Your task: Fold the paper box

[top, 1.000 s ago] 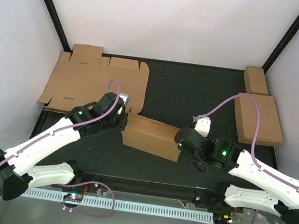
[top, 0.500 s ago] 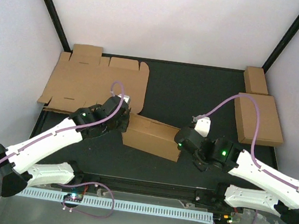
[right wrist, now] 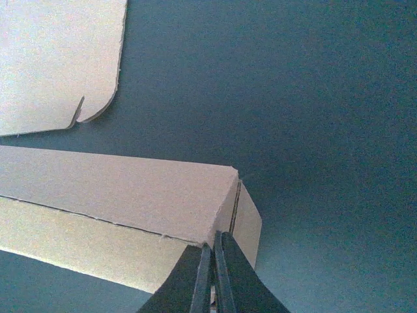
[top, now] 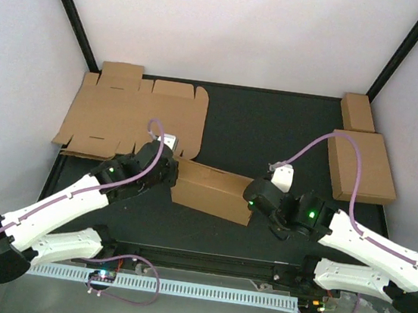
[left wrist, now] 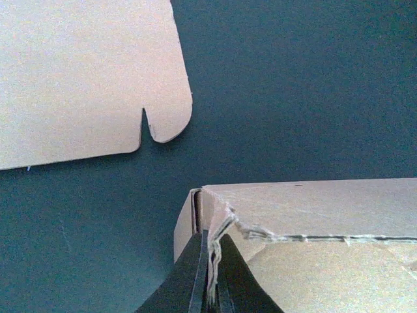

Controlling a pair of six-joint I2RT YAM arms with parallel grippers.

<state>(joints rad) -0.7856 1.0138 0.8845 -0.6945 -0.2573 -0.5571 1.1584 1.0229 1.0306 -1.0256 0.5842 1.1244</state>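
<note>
The paper box (top: 212, 190) lies partly folded in the middle of the black table, a long brown cardboard shape with raised walls. My left gripper (top: 171, 169) is at its left end, shut on the frayed edge of the end wall (left wrist: 210, 238). The box's top panel (left wrist: 313, 208) stretches away to the right. At the right end corner, my right gripper (top: 253, 200) is shut with the end wall's edge running into its fingers (right wrist: 214, 238). The box's long side (right wrist: 117, 189) runs off to the left.
A flat die-cut cardboard sheet (top: 134, 113) with rounded tabs lies at the back left, and its corner shows in both wrist views (left wrist: 78, 72) (right wrist: 58, 59). A folded brown box (top: 360, 166) and a smaller one (top: 357, 111) sit along the right wall.
My left arm's wrist and forearm have shifted slightly at the box's left end. The box and my right arm have hardly moved.
</note>
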